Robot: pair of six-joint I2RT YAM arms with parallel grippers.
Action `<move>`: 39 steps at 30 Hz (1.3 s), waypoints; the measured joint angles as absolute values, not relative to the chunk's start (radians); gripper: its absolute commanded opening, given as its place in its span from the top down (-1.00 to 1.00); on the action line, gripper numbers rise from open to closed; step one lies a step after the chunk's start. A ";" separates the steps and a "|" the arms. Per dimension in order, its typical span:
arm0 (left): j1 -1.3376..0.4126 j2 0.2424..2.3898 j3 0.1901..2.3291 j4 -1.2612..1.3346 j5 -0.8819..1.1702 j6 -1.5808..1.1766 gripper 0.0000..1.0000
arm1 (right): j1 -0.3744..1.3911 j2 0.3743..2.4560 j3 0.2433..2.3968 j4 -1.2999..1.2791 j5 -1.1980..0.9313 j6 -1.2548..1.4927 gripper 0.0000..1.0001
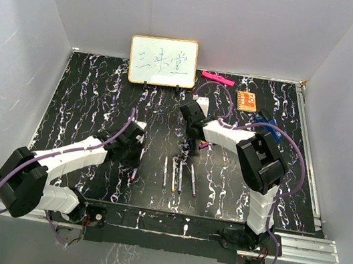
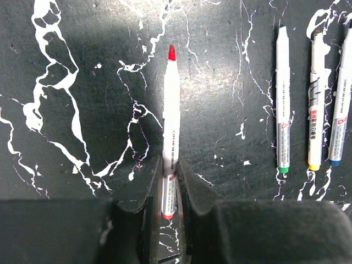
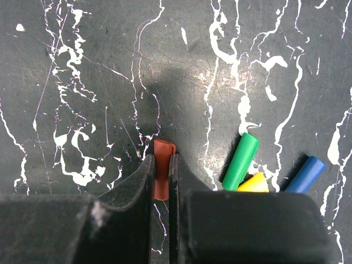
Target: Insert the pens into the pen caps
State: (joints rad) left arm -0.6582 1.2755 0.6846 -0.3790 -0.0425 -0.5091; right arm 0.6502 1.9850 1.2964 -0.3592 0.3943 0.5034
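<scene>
Red pen (image 2: 171, 126) tight between left fingers (image 2: 144, 201), red cap (image 3: 163, 168) tight between right fingers (image 3: 138, 190).

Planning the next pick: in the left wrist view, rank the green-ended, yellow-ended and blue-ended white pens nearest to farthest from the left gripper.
1. Green-ended white pen, right of the left gripper.
2. Yellow-ended white pen, further right.
3. Blue-ended white pen, at the right edge.

The black, white-veined counter (image 2: 66, 143) carries a green pen (image 2: 282, 99), a yellow pen (image 2: 315, 104) and a blue pen (image 2: 341, 110) side by side, right of the left gripper (image 2: 170, 168). Just right of the right gripper (image 3: 161, 162) lie a green cap (image 3: 241, 161) touching a yellow cap (image 3: 253, 183), and a blue cap (image 3: 306, 173) nearby.
</scene>
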 measured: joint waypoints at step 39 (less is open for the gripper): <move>-0.658 1.126 0.502 0.414 0.308 -0.606 1.00 | 0.675 1.219 0.697 0.411 -0.034 0.473 1.00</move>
State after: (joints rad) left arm -0.6582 1.1259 0.5018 0.4145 0.3077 -0.6064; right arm 0.6754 1.2190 0.6968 0.4114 -0.0341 0.4732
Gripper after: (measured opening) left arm 0.118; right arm 0.076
